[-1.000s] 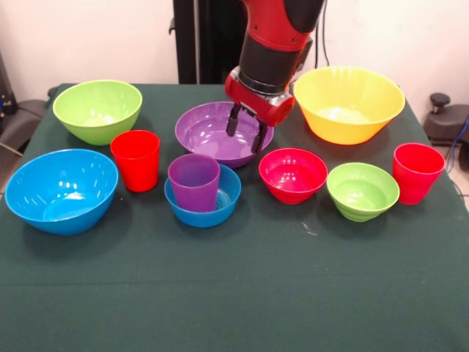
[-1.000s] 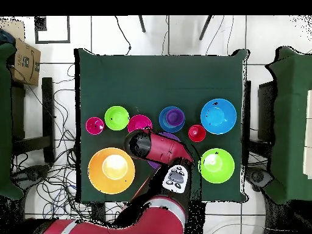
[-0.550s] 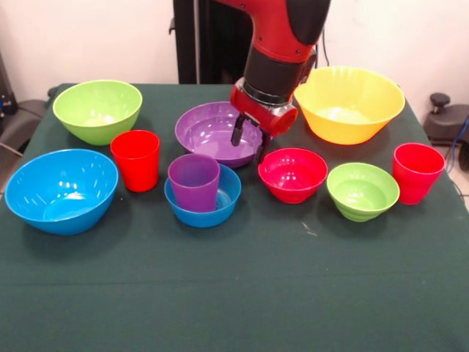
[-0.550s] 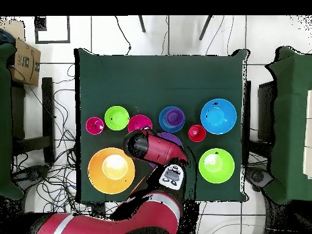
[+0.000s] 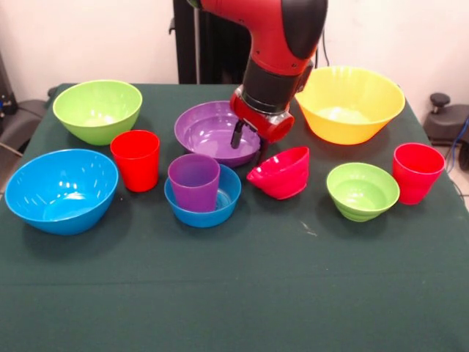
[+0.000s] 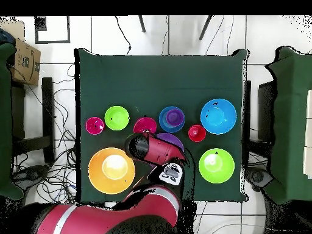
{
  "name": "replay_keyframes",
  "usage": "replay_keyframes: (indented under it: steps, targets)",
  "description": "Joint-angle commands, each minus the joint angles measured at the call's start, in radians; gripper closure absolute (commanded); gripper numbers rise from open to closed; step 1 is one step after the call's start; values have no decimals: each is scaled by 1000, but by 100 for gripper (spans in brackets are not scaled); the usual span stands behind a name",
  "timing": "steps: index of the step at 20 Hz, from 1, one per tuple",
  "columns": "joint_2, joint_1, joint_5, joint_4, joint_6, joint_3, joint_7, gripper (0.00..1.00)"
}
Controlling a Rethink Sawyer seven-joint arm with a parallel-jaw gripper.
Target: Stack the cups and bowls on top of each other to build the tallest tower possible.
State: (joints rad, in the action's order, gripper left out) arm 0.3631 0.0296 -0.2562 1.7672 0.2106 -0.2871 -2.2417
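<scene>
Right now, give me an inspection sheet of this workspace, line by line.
Surface: dark green tablecloth, flat.
Bowls: large yellow bowl, large green bowl, large blue bowl and purple bowl upright; red-pink bowl tilted, one side lifted; small green bowl upright.
Cups: purple cup stands inside the small blue bowl; two red cups stand alone.
Clutter: nothing seen.
Gripper: at the red-pink bowl's lowered rim; cannot tell its state.
Cables: loose on the floor.
Surroundings: cardboard box.
</scene>
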Motion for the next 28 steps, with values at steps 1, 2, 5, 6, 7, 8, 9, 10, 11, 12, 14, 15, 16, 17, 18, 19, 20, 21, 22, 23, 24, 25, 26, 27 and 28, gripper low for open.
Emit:
replay_keyframes:
  steps: [1, 2, 5, 6, 7, 8, 9, 10, 11, 12, 14, 15, 16, 17, 18, 19, 20, 21, 22, 23, 24, 25, 26, 27, 28]
  targets:
    - [-55, 18, -34, -6, -15, 70, -169, 0]
    - [-55, 18, -35, -8, -9, 66, -169, 0]
    - [-50, 22, -34, -9, 9, 61, -165, 0]
    - [-53, 23, -34, -15, 17, 60, -162, 0]
    - [-55, 24, -34, -18, 20, 58, -161, 0]
    - [-56, 30, -33, -21, 27, 53, -160, 0]
    - [-56, 31, -31, -23, 30, 52, -158, 0]
    - [-58, 35, -30, -27, 40, 47, -155, 0]
    - [-58, 37, -30, -30, 45, 44, -153, 0]
    - [-59, 38, -29, -32, 49, 42, -151, 0]
    - [-66, 42, -28, -40, 59, 35, -148, 0]
    - [-68, 45, -27, -43, 63, 30, -145, 0]
    - [-76, 58, -14, -55, 66, 11, -133, 0]
    - [-79, 59, -9, -59, 65, 6, -123, 100]
    - [-80, 75, -15, -62, 78, -10, -134, 100]
    - [-82, 91, -22, -65, 91, -26, -146, 100]
    - [-84, 107, -28, -68, 104, -42, -157, 100]
    - [-81, 110, -30, -65, 108, -44, -159, 100]
    - [-78, 113, -33, -63, 112, -45, -160, 100]
    - [-76, 111, -34, -61, 112, -44, -160, 100]
    - [-79, 113, -33, -64, 112, -48, -158, 100]
    - [-78, 111, -34, -63, 110, -46, -157, 100]
    - [-78, 98, -37, -67, 113, -38, -151, 100]
    - [-77, 93, -40, -65, 112, -33, -151, 100]
    - [-77, 88, -41, -66, 113, -28, -149, 100]
